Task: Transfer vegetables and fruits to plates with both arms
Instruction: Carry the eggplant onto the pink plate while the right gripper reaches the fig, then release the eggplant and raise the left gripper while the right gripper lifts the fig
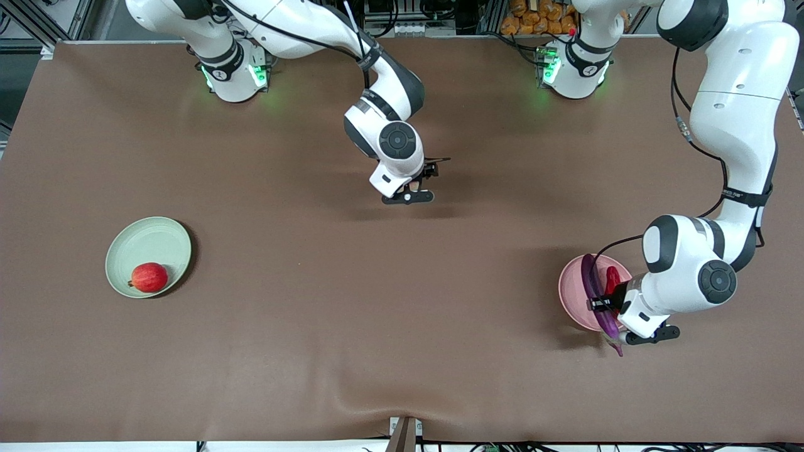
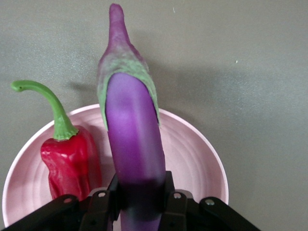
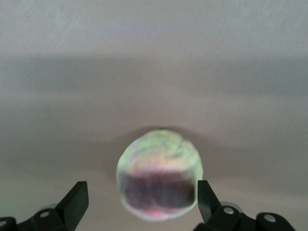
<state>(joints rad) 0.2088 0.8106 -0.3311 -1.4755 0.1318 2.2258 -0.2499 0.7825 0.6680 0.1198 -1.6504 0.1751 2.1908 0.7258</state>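
The left gripper (image 2: 139, 199) clamps the eggplant (image 2: 132, 144) lengthwise over the pink plate (image 2: 192, 154), beside the chili (image 2: 70, 161); the right gripper (image 3: 139, 202) straddles the pale fruit (image 3: 159, 175), fingers wide.

High front camera; wrist cameras look down closely.

Left gripper (image 2: 139, 202) fingers clamped; right gripper (image 3: 139, 202) fingers spread.

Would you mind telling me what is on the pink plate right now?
On the pink plate lies the red chili pepper. The eggplant is over it, gripped by the left gripper, its stem end past the rim. The plate beneath them is partly hidden.
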